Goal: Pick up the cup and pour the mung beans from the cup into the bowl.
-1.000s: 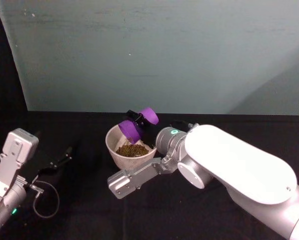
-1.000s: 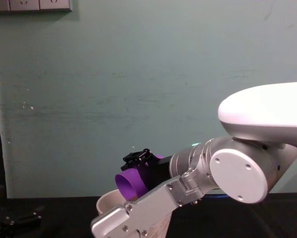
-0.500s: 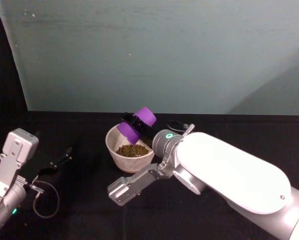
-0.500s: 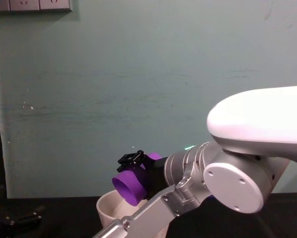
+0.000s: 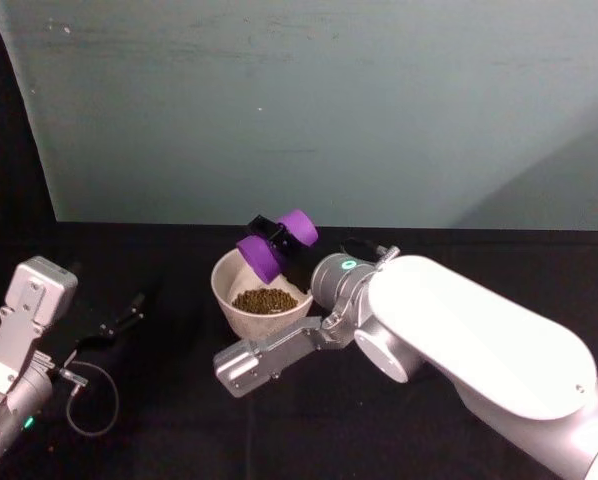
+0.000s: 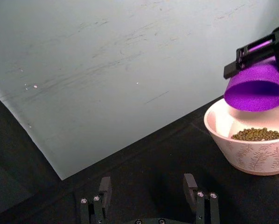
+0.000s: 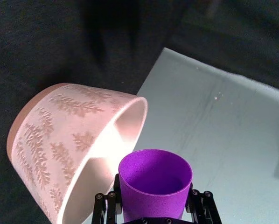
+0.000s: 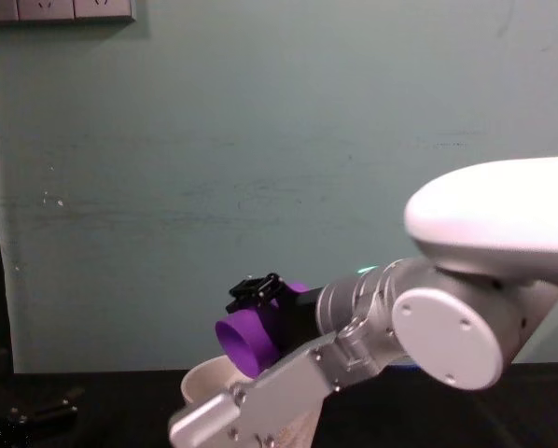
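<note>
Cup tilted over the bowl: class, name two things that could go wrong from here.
1. The cup, gripped by the right pincer, hangs tilted above the bowl's rim. Swinging it away might knock the bowl and spill the beans.
2. The tapered cup could slip from the pincer into the bowl.
The left pincer is parked open at left.

No writing can be read anywhere — no label, brand, number or sign. The small purple plastic tumbler (image 7: 153,186) is plain, and the wide cream bowl (image 7: 51,135) carries just a grey-brown leaf pattern on its outer wall — decoration, not lettering.
</note>
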{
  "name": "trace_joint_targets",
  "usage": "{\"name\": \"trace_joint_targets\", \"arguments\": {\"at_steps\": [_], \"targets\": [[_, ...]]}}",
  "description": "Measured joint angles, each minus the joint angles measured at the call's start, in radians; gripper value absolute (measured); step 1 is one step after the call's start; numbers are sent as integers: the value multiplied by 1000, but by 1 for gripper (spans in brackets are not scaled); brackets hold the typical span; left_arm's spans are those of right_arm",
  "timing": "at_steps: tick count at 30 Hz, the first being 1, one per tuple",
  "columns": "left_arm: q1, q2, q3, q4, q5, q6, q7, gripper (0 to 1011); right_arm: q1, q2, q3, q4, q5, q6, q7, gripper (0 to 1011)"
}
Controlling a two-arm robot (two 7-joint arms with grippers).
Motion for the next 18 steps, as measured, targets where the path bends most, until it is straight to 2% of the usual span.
{"name": "trace_joint_targets", "arguments": {"at_steps": [4, 10, 11, 15, 16, 17, 18], "targets": [[0, 0, 0, 0, 0, 0, 0, 1011, -27, 2, 66, -10, 92, -12, -13, 732], [0, 0, 0, 0, 0, 0, 0, 1011, -66, 6, 145, -34, 196, -14, -22, 733], [0, 0, 0, 0, 0, 0, 0, 1011, -82, 8, 172, -43, 228, -13, -27, 733], [0, 0, 0, 0, 0, 0, 0, 1011, -115, 14, 226, -66, 295, -10, -42, 733], [0, 0, 0, 0, 0, 0, 0, 1011, -143, 17, 265, -82, 341, -9, -55, 732], [0, 0, 0, 0, 0, 0, 0, 1011, -143, 17, 265, -82, 341, -9, -55, 733], [0, 0, 0, 0, 0, 0, 0, 1011, -161, 20, 289, -93, 372, -9, -62, 732]]}}
